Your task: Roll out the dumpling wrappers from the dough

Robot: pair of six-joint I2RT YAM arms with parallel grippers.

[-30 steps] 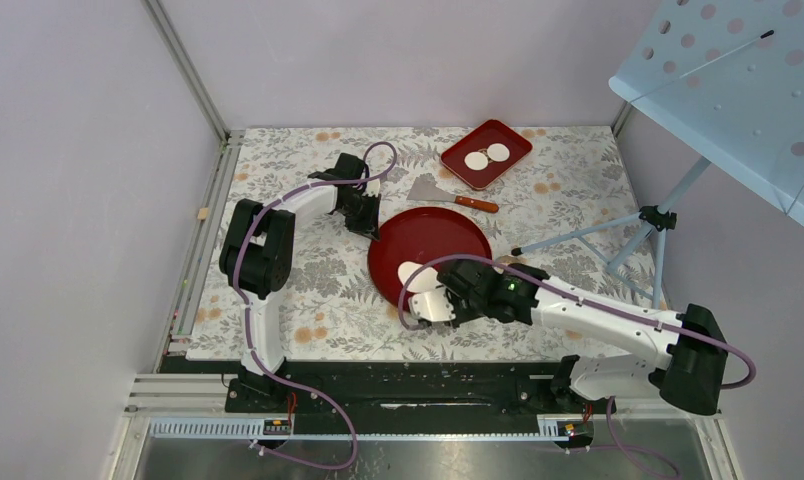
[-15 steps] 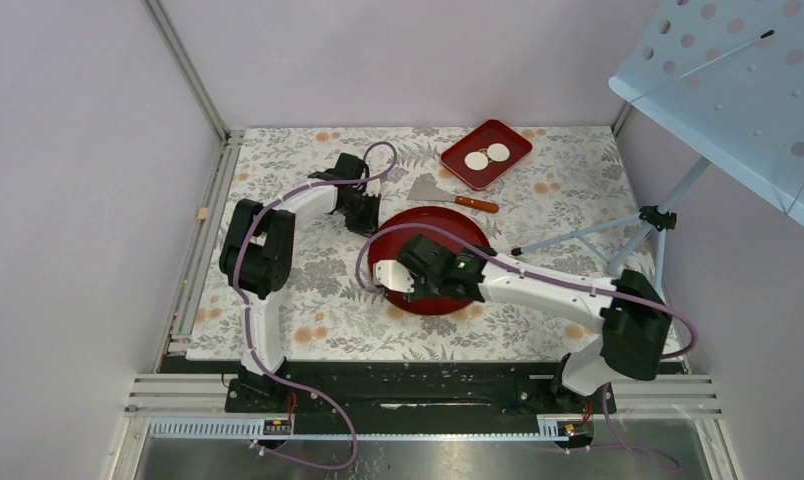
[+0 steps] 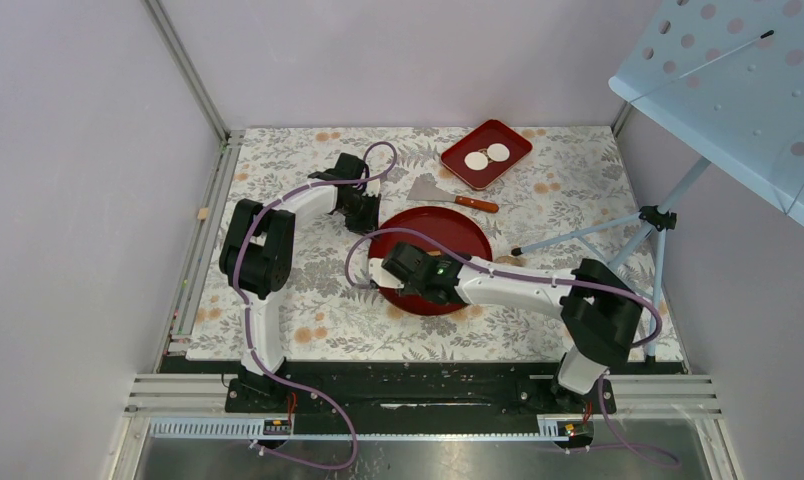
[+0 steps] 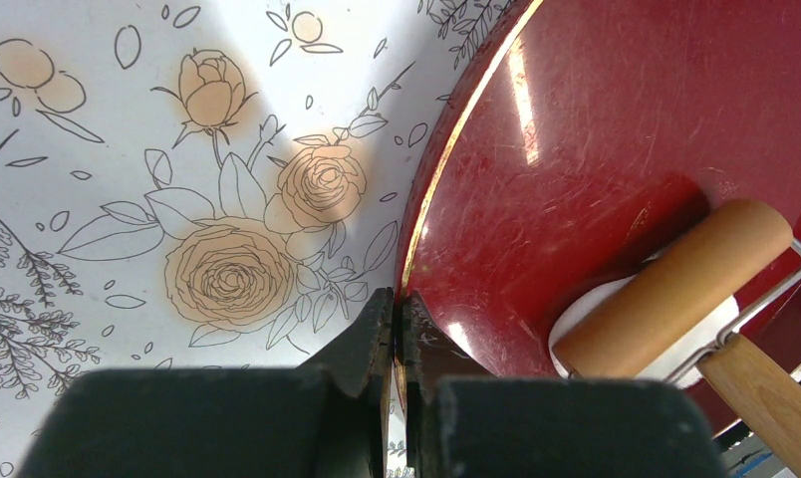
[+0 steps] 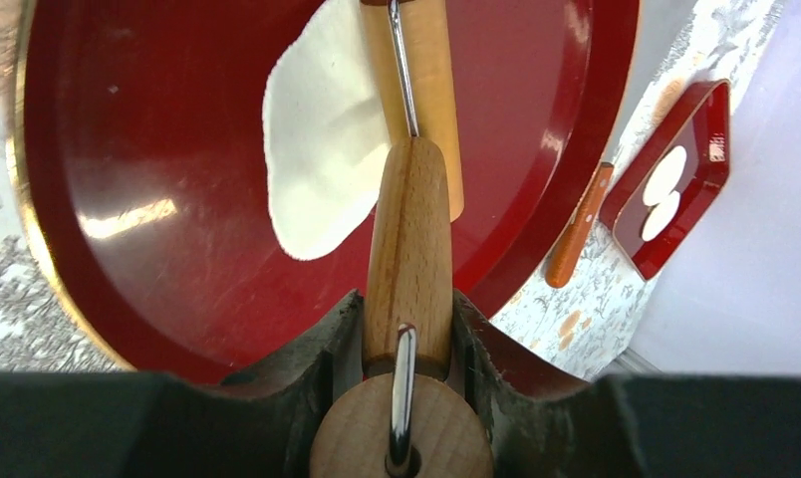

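Note:
The dough (image 5: 322,149) is a flattened white patch on the round red plate (image 3: 453,232). A wooden roller (image 5: 431,80) lies across the dough's edge; it also shows in the left wrist view (image 4: 675,289) over the dough (image 4: 586,304). My right gripper (image 5: 406,309) is shut on the roller's wooden handle (image 5: 408,239) and hides the dough in the top view (image 3: 398,262). My left gripper (image 4: 397,319) is shut on the plate's left rim (image 4: 416,249). Two dumpling wrappers (image 3: 476,160) (image 3: 498,152) lie in a small red tray (image 3: 510,136) at the back.
A metal scraper (image 3: 433,190) with an orange handle lies between the plate and the tray. A tripod stand (image 3: 648,218) spreads its legs over the right side of the table. A pale blue perforated panel (image 3: 748,80) hangs above the back right.
My right gripper has carried the roller from the plate's near edge to the left and further onto the plate, over the dough. The left gripper has not moved.

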